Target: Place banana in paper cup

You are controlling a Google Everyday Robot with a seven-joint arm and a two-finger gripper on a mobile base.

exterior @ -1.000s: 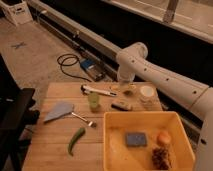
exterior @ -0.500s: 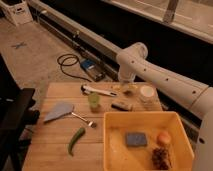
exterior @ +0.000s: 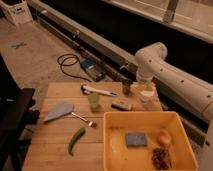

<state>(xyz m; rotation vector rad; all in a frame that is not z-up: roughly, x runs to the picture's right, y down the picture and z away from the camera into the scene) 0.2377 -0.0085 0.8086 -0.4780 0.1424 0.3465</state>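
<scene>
The white arm reaches in from the right and bends down to my gripper (exterior: 141, 84) at the table's far right. The gripper is just above the white paper cup (exterior: 148, 95). A slim yellow shape, the banana (exterior: 140, 88), shows at the gripper's tip over the cup's left rim, and the gripper is starting to open. Most of the banana is hidden by the gripper. The small dark jar (exterior: 127, 86) stands just to the left of the cup.
A translucent green cup (exterior: 94, 101), a small bar (exterior: 121, 105), a white-handled tool (exterior: 98, 91), a grey cloth (exterior: 58, 110) with a fork (exterior: 83, 119) and a green pepper (exterior: 76, 140) lie on the wooden table (exterior: 50, 150). A yellow bin (exterior: 114, 150) holds a blue sponge and food.
</scene>
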